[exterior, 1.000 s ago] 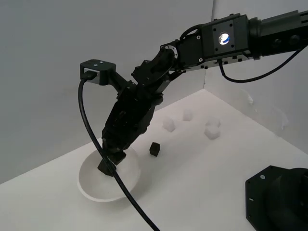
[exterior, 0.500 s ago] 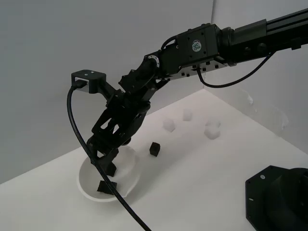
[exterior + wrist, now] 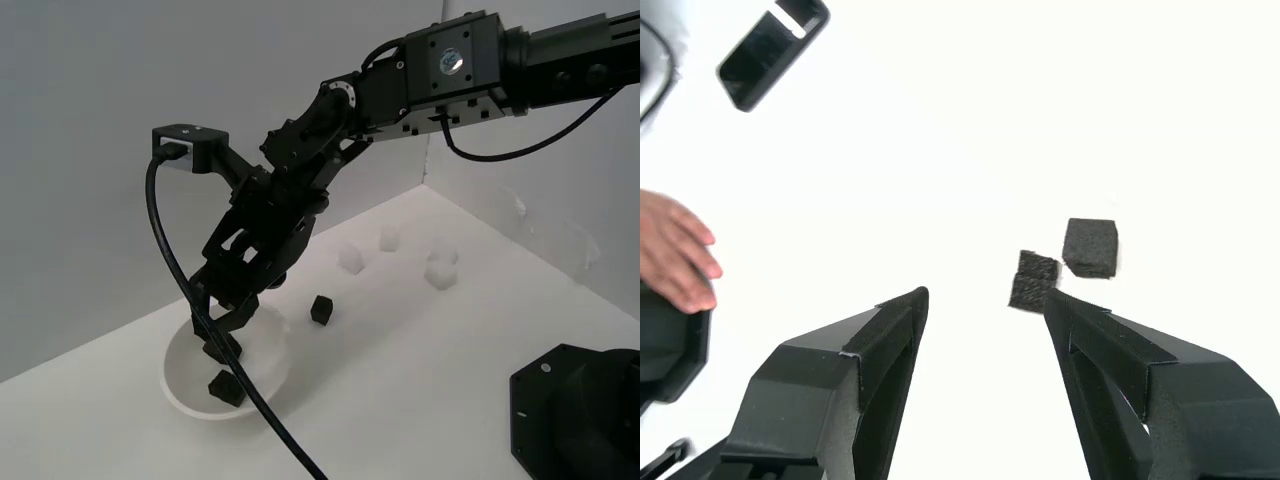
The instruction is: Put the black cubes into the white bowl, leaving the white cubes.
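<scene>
The white bowl [image 3: 272,352] stands at the exterior view's left. Two black cubes [image 3: 228,388] [image 3: 222,350] lie inside it, close together. In the wrist view they appear as two cubes [image 3: 1090,246] [image 3: 1034,281] on washed-out white, just beyond one fingertip. My gripper [image 3: 224,322] [image 3: 985,295] hangs open just above the bowl, with nothing between its fingers. A third black cube [image 3: 320,309] sits on the table to the right of the bowl. The white cubes [image 3: 350,259] [image 3: 389,239] [image 3: 440,270] lie farther back, near the corner.
The black robot base [image 3: 580,415] fills the exterior view's lower right. A thick black cable [image 3: 175,270] hangs from the wrist camera across the bowl. Grey walls close the back and right. The wrist view shows a hand [image 3: 675,255] and a dark flat object [image 3: 770,45] at its edge.
A second ago the gripper was low in the bowl with a black cube at its tips. It has opened, that cube now lies in the bowl, and the gripper has lifted slightly.
</scene>
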Controlling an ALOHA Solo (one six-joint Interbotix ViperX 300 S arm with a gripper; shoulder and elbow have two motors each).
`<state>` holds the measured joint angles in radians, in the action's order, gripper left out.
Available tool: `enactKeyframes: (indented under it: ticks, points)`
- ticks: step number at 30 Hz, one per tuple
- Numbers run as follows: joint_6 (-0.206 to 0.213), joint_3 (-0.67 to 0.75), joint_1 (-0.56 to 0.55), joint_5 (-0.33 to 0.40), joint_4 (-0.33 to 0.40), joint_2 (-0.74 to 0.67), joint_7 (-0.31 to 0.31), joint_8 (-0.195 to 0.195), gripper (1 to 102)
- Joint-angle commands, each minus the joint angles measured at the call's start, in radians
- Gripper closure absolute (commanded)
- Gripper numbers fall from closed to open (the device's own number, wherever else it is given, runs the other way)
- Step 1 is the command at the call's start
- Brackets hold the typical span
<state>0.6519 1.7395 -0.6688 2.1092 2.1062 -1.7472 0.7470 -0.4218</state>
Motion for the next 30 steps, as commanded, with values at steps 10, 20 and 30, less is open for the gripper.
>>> enactKeyframes:
  ticks: [10,20,30]
  points:
    - [-0.009,0.21,0.094,0.066,0.074,-0.204,0.055,-0.009,35]
    - [-0.055,0.253,0.362,0.138,0.146,-0.25,0.1,-0.104,35]
    - [-0.051,0.08,0.402,0.163,0.17,-0.072,0.083,-0.215,35]
